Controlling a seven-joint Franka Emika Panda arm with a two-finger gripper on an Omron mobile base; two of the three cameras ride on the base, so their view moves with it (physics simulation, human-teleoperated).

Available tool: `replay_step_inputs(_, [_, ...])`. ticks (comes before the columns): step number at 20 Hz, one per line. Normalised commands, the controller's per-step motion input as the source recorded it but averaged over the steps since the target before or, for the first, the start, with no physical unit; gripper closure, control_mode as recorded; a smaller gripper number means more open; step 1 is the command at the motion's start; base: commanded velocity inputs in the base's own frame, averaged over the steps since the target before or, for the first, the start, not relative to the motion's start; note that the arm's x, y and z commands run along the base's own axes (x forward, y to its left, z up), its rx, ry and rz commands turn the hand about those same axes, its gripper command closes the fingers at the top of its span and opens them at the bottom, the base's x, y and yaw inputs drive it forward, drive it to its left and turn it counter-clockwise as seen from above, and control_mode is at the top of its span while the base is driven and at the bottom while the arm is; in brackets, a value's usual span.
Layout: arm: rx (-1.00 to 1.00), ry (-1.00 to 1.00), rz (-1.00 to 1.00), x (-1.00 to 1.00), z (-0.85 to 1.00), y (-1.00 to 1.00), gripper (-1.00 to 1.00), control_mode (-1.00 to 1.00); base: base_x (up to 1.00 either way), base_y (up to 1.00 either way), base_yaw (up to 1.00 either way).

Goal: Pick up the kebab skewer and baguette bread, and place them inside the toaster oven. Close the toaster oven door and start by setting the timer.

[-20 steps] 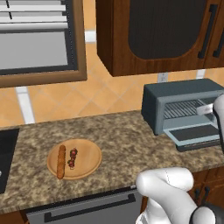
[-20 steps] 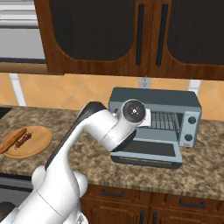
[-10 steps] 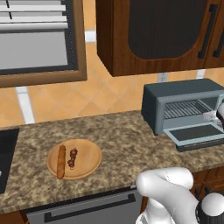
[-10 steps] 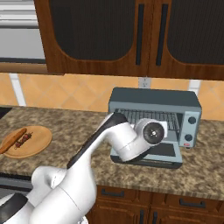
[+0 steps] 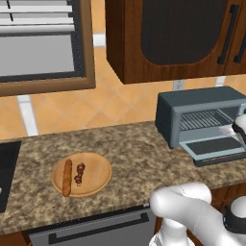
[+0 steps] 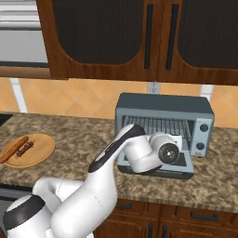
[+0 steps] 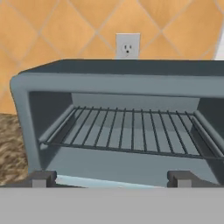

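Observation:
The kebab skewer [image 5: 79,174] and the orange-brown baguette bread [image 5: 67,178] lie side by side on a round wooden plate [image 5: 98,166] at the left of the counter; from the other side the skewer [image 6: 26,148] and loaf [image 6: 13,149] lie far from my arm. The grey-blue toaster oven [image 5: 192,103] stands at the right with its door [image 5: 216,148] folded down. My gripper [image 7: 111,180] is open and holds nothing. It hangs just above the lowered door and faces the bare wire rack [image 7: 131,131]. My wrist [image 6: 163,152] covers the oven's lower front.
A wall outlet [image 7: 127,45] sits on the tiles behind the oven. Dark wood cabinets [image 5: 168,38] hang above the speckled counter [image 5: 139,153]. A black cooktop [image 5: 7,168] lies at the far left. The oven's knobs [image 6: 203,128] are on its right strip.
My arm has swung to the right and lower, across the oven's front. The food and the oven door have stayed put, and the gripper has stayed open.

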Motion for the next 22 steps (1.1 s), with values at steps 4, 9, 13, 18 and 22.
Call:
replay_step_inputs(4, [0.05, 0.0, 0.0, 0.7, 0.0, -0.26, -1.0, -1.0, 0.0, 0.0, 0.0])
replay_step_inputs(9, [0.01, 0.0, 0.0, 0.42, -0.3, -0.14, -1.0, -1.0, 0.0, 0.0, 0.0])
replay_step_inputs(13, [0.0, -0.02, -0.02, 0.26, -0.37, 0.02, -1.0, -1.0, 0.0, 0.0, 0.0])
replay_step_inputs(18, [0.0, 0.0, -0.07, 0.58, 0.0, 0.01, -1.0, -1.0, 0.0, 0.0, 0.0])
replay_step_inputs(22, [0.0, 0.0, -0.04, 0.34, -0.29, 0.0, -1.0, -1.0, 0.0, 0.0, 0.0])
